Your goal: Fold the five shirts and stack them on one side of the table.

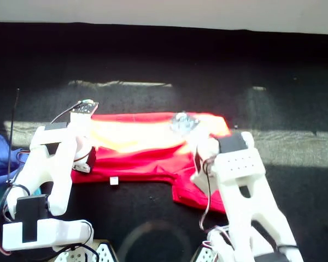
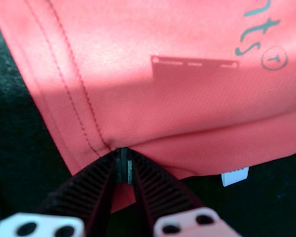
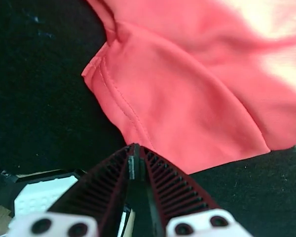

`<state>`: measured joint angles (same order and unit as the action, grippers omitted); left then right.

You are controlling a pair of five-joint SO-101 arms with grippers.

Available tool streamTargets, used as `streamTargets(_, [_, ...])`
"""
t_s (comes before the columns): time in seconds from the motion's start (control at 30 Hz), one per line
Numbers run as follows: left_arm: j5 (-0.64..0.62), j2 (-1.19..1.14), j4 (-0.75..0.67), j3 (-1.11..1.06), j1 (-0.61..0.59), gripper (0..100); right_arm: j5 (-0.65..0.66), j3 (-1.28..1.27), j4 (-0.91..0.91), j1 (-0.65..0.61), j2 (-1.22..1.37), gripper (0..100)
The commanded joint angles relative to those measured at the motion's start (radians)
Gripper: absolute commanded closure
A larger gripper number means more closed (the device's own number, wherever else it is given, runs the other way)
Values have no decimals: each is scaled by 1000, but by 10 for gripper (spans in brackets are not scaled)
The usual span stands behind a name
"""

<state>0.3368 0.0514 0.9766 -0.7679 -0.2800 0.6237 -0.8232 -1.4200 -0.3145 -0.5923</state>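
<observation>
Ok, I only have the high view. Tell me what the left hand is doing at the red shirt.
Observer: The left hand is shut on the red shirt, and the cloth puckers where the tips pinch it.
Operator: Say which part of the shirt it has.
Observer: A hemmed edge. Two rows of stitching run along it down to the pinch.
Operator: Now check the right hand.
Observer: The right hand is shut too, with its tips at another stitched edge of the shirt. I cannot tell whether any cloth is caught between them.
</observation>
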Motion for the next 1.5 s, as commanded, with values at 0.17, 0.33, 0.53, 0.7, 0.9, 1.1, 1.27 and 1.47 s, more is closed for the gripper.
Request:
streamTargets(0.17, [11,-7,-35,1,-41,991,72,-303,206,-5,-67,826])
streamTargets(0.33, [11,-7,-35,1,-41,991,75,-306,245,-5,-67,823])
streamTargets(0.53, [11,-7,-35,1,-41,991,75,-311,288,-8,-67,819])
streamTargets(0.7, [11,-7,-35,1,-41,991,75,-334,291,-84,-67,818])
streamTargets(0.9, [11,-7,-35,1,-41,991,71,-407,355,-136,-65,817])
streamTargets(1.1, [11,-7,-35,1,-41,991,71,-414,361,-136,-65,741])
streamTargets(1.27, [11,-7,-35,1,-41,991,72,-427,361,-137,-64,742])
streamTargets(1.47, [11,-7,-35,1,-41,991,74,-521,424,-137,-64,763])
